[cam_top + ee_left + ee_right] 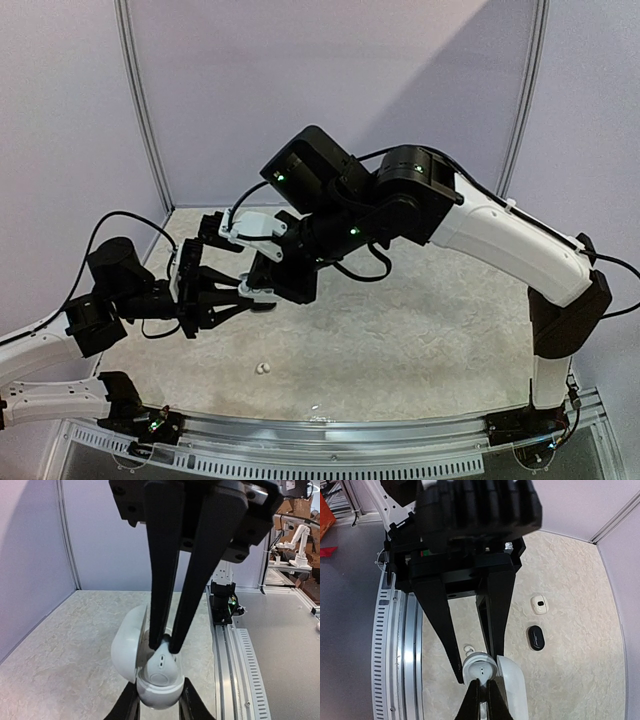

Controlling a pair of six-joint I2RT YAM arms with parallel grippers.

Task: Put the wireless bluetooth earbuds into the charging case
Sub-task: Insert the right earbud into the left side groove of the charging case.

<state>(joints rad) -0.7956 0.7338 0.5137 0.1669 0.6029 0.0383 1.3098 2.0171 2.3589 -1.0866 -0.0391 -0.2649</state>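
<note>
Grips one open charging case [159,680] in left gripper [159,702]; sets fully closed right gripper [482,686] at its well. Reveals one white case [538,604] only in right wrist view, and one black case there and partly in top external view.

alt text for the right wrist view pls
The left gripper reaches in from the top, fingers clamped on either side of an open white charging case. The right gripper, shut, meets it from the bottom edge. A small white item and a black one lie on the table beyond.

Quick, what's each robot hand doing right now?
Left gripper: closed on the open charging case.
Right gripper: shut, tips down at the case; whether it holds anything cannot be told.
</note>
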